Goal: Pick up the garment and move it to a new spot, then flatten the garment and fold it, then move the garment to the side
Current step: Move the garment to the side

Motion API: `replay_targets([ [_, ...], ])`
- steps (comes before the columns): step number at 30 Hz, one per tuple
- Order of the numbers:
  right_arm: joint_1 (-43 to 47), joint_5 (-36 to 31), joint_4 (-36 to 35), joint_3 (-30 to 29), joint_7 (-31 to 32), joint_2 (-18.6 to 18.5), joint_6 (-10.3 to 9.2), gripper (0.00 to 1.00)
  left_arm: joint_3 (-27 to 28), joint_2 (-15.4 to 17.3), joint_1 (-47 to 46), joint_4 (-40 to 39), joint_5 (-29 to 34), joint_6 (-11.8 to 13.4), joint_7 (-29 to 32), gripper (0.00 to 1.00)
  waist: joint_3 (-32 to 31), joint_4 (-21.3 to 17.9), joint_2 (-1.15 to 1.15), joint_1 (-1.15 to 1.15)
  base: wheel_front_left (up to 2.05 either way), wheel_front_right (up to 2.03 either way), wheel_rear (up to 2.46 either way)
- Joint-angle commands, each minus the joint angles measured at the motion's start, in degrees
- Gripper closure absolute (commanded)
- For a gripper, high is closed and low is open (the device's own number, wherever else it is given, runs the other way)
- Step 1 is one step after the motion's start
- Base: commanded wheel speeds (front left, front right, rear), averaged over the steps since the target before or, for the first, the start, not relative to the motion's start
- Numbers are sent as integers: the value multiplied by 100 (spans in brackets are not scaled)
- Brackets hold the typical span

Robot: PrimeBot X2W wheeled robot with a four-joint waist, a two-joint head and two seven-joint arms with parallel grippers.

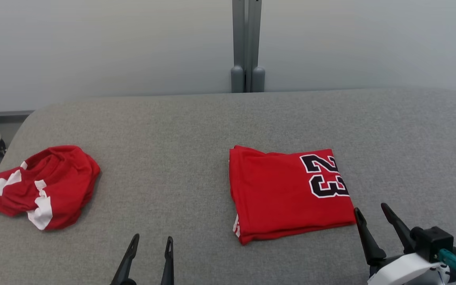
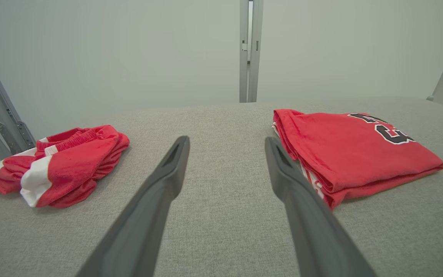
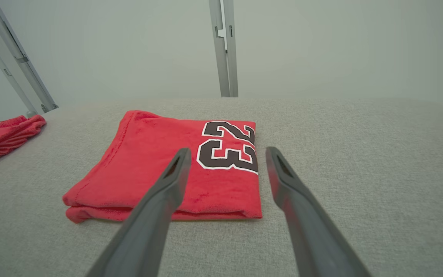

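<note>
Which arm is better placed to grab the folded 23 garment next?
Likely right. The right pincer, open, sits by the near corner of the folded garment; the left pincer, open, is farther off.

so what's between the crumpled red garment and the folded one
Only bare grey surface lies between the crumpled garment and the folded garment, as the head view shows.

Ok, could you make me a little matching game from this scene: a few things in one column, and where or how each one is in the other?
Things:
1. folded garment
2. crumpled garment
3. post
4. table

States:
A. bunched up near the left edge
B. standing upright behind the table
C. lying flat, number 23 showing
D. covered in grey fabric

Pairs: 1-C, 2-A, 3-B, 4-D
</note>
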Motion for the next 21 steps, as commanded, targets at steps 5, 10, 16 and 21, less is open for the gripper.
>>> replay_targets([
  [5,-761,633,603,357,-14,-458,0,0,-113,5,-402,-70,44,-35,-1,0,676,290,0,0,0,0,0],
  [10,-1585,1568,1251,879,219,-990,0,0,-209,5,-665,-57,52,-48,-1,0,1103,373,0,0,0,0,0],
  [16,-2339,2709,1641,1472,890,-1477,0,0,-321,5,-931,-66,-4,-55,-1,0,1460,478,0,0,0,0,0],
  [21,-2653,3292,1822,2001,1305,-1704,0,0,-358,5,-1076,-108,-65,-30,-1,0,1626,530,0,0,0,0,0],
])
